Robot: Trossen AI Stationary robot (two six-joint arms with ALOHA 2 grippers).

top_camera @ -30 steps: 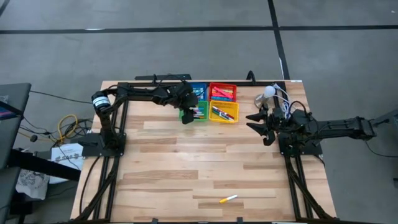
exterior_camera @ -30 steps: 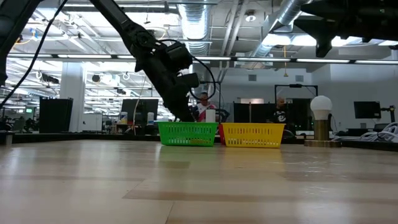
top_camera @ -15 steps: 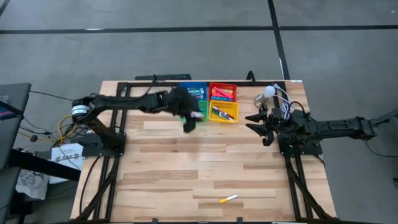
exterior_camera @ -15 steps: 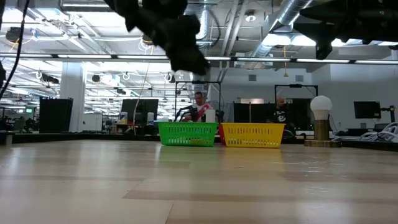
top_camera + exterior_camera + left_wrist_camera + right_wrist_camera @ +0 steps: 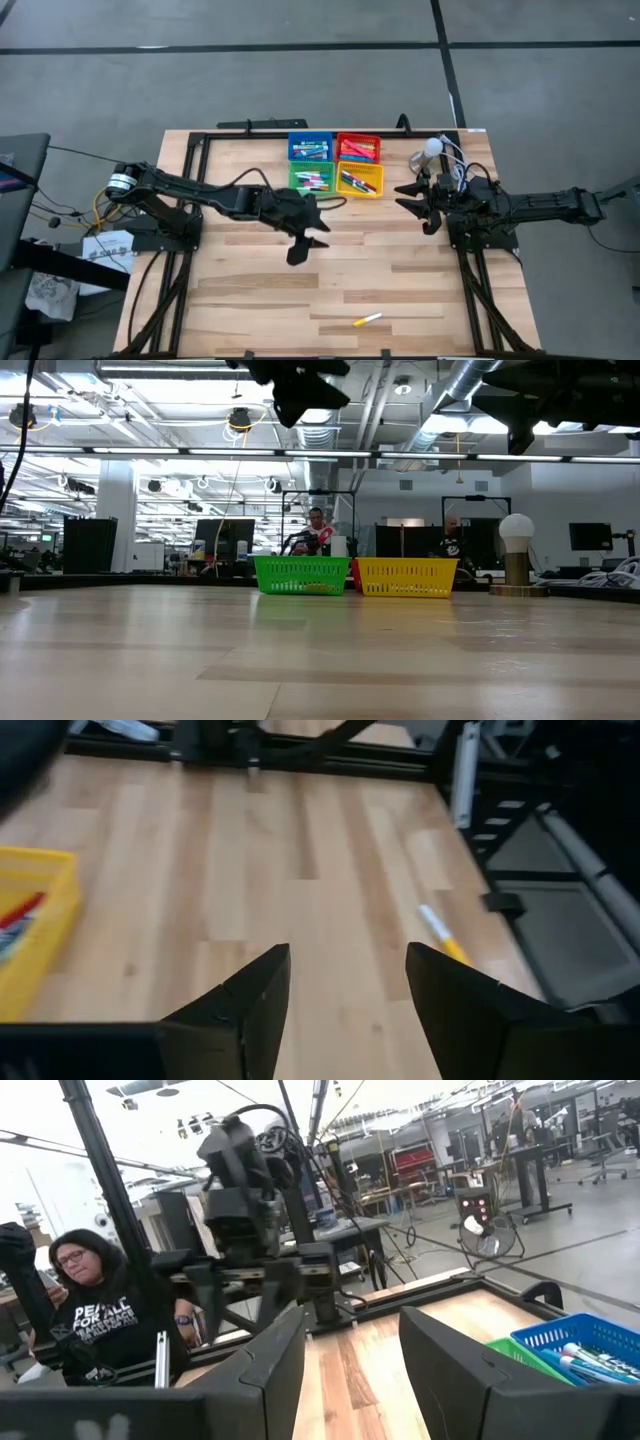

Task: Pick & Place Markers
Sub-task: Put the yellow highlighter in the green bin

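Observation:
One yellow-capped marker (image 5: 367,320) lies flat on the wood near the table's front edge; it also shows in the left wrist view as the marker (image 5: 440,934). More markers lie in the blue tray (image 5: 310,148), red tray (image 5: 358,148), green tray (image 5: 312,181) and yellow tray (image 5: 360,181) at the far middle. My left gripper (image 5: 312,238) (image 5: 350,955) hangs high over the table's middle, just nearer than the trays, open, with nothing between its fingers. My right gripper (image 5: 415,200) (image 5: 350,1320) waits raised at the right, open and holding nothing.
A white lamp-like ball and cables (image 5: 435,150) sit at the far right corner. Black frame rails (image 5: 250,128) run along the far edge. In the low view the green tray (image 5: 302,575) and yellow tray (image 5: 405,577) stand side by side. People are behind the table (image 5: 90,1320).
My left gripper has swung away from above the green tray toward the table's near edge and middle. It has also risen and tipped up toward level. The right arm has kept still.

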